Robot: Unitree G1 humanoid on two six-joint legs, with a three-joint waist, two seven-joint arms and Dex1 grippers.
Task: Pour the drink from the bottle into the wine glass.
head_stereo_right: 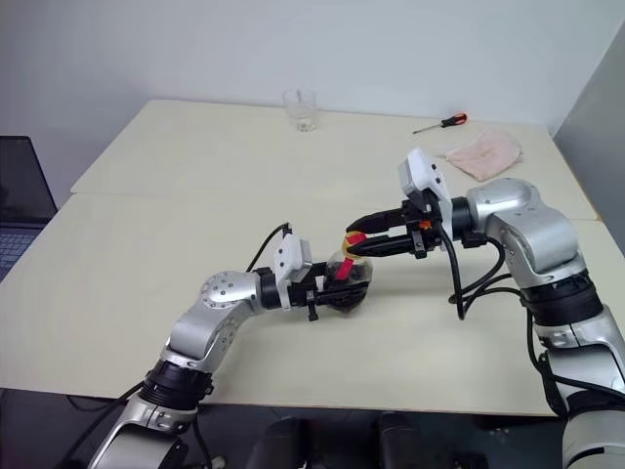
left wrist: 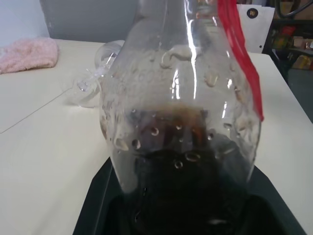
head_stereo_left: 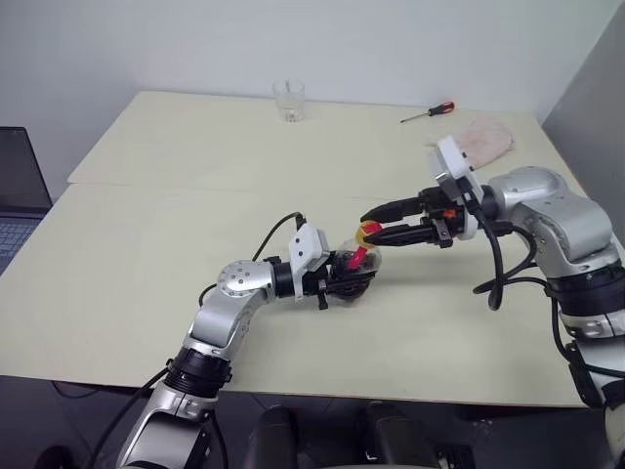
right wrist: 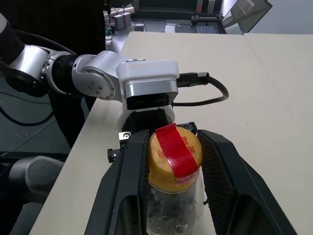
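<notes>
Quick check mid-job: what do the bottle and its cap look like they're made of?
Small round clear bottle: looks like thin glossy plastic, judging by sharp highlights and droplets clinging inside above the dark drink. Yellow cap: seemingly matte plastic, with a strip of shiny red tape across it.

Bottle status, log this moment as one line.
bottle: held by left claw | cap: on, between right claw fingers | drink: inside

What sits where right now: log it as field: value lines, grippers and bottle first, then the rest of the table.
left gripper: shut on bottle, held over table
right gripper: fingers clamped either side of yellow cap
drink: dark, low in the bottle
cap: on
far edge: tumbler, upright
far right: screwdriver, pink cloth
</notes>
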